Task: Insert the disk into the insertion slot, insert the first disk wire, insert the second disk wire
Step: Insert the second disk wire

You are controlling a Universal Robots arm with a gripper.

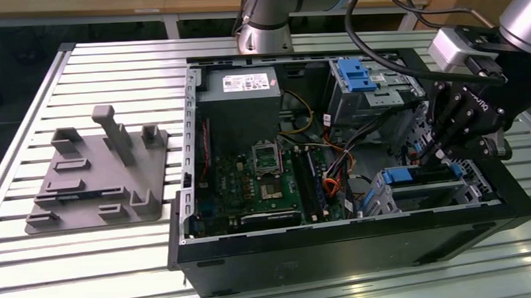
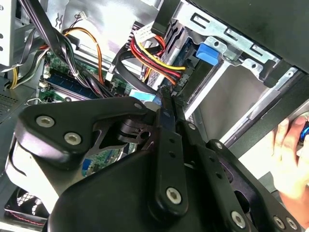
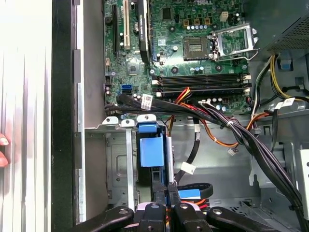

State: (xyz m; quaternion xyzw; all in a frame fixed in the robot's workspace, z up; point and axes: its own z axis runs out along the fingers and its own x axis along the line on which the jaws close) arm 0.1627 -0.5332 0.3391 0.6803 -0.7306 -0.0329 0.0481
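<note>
Seating a wire plug squarely looks like the step in hand. The disk (image 1: pixel 421 175) appears to lie inside the insertion slot (image 1: pixel 431 195), with its blue carrier rail at the slot's mouth, so I judge the first step done.

Just above the slot's mouth in the exterior view, the gripper (image 1: pixel 422 159) reaches down into the case. In both wrist views its fingers (image 2: pixel 166 145) are pressed almost together. Their tips sit at a black plug (image 2: pixel 170 90), where the red, yellow and black wires (image 2: pixel 154 60) end. I cannot tell whether they actually pinch the plug.

To do this well, I would keep the plug in line with the disk's socket at the slot's mouth and push straight along the slot's length. Tilting could jam the plug. The black cable bundle (image 3: pixel 241 133) crosses just beyond the slot toward the motherboard (image 3: pixel 193 43) and could snag the fingers.

A person's hand (image 2: pixel 289 150) rests outside the case wall beside the slot.
</note>
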